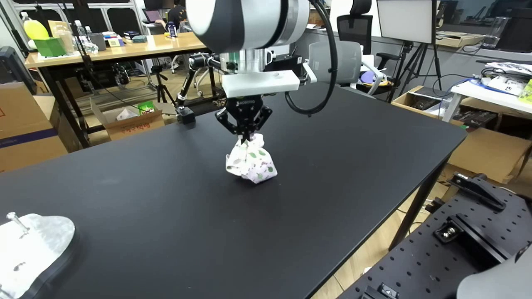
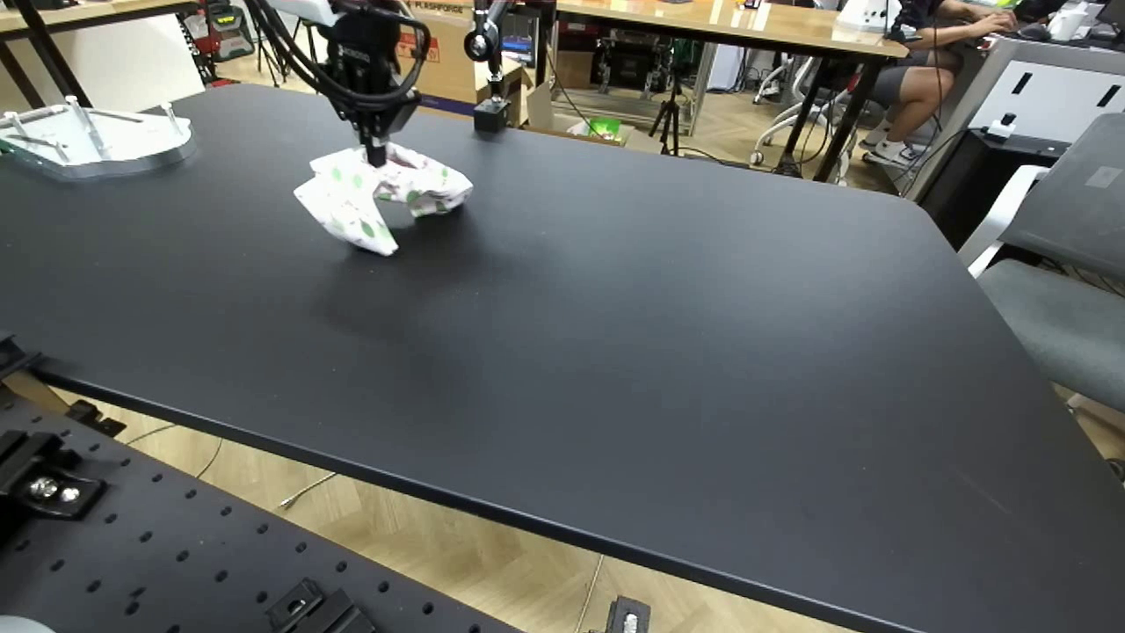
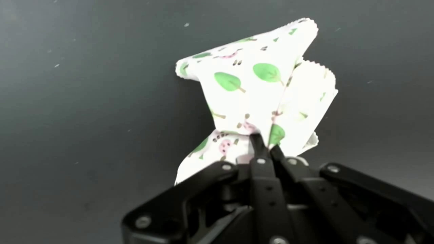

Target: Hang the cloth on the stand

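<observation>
while its two fingers (image 3: 261, 169) press together, one gripper (image 1: 244, 139) holds one printed cloth (image 1: 258, 165) over one black table (image 1: 166, 232), the jaws clamped on a gathered part of the fabric. in an exterior view that single cloth spreads from the fingertips in two lobes, a flap ending in a corner (image 2: 382, 246) and a rounder bundle (image 2: 431, 186) beside it; whether the lowest edges touch the table or hang just above it is hard to tell. the wrist view shows two large green leaf prints (image 3: 228, 81) side by side on the upper flap. one pale pegged board (image 1: 45, 245) lies on the same table, well apart from the cloth, and at least three pegs (image 2: 85, 123) rise from it. one perforated black plate (image 1: 415, 253) runs beside the table. behind stands one wooden desk (image 1: 178, 43), bearing one green box (image 1: 49, 47) with one yellow rounded thing (image 1: 36, 30) at its top. near the desk are one small tripod (image 1: 161, 85) and one carton (image 1: 135, 128) with one green packet (image 1: 146, 107) in it. one larger tripod (image 1: 420, 68) stands beneath one white screen (image 1: 407, 20), near one black chair (image 1: 355, 31) and one grey chair (image 1: 336, 60). in an exterior view one person (image 2: 923, 83) sits, partly cut off by the top edge.
</observation>
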`<control>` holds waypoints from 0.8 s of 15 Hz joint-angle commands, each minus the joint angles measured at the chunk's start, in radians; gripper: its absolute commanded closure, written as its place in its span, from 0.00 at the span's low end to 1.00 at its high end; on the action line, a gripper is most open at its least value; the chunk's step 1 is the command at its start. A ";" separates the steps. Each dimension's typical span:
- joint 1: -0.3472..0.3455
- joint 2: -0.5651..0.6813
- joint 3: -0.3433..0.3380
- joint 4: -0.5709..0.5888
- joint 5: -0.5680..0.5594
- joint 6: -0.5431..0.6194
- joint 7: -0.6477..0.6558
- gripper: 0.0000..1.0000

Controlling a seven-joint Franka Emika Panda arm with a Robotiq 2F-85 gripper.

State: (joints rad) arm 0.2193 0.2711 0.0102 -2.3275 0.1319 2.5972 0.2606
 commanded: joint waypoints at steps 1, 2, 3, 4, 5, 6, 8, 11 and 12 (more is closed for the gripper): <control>-0.106 -0.071 0.139 0.021 0.223 -0.144 -0.211 0.99; -0.106 -0.085 0.139 0.031 0.226 -0.170 -0.220 0.99; -0.103 -0.101 0.132 0.040 0.205 -0.191 -0.215 0.99; -0.096 -0.115 0.118 0.050 0.156 -0.202 -0.186 0.99; -0.091 -0.129 0.106 0.058 0.107 -0.205 -0.162 0.99; -0.087 -0.143 0.092 0.068 0.045 -0.209 -0.132 0.99; -0.089 -0.167 0.072 0.092 -0.068 -0.220 -0.095 0.99; -0.103 -0.193 0.050 0.139 -0.187 -0.227 -0.084 0.99; -0.109 -0.199 0.045 0.159 -0.216 -0.229 -0.093 0.99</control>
State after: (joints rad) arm 0.1230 0.0997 0.0683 -2.2226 -0.0047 2.4091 0.1481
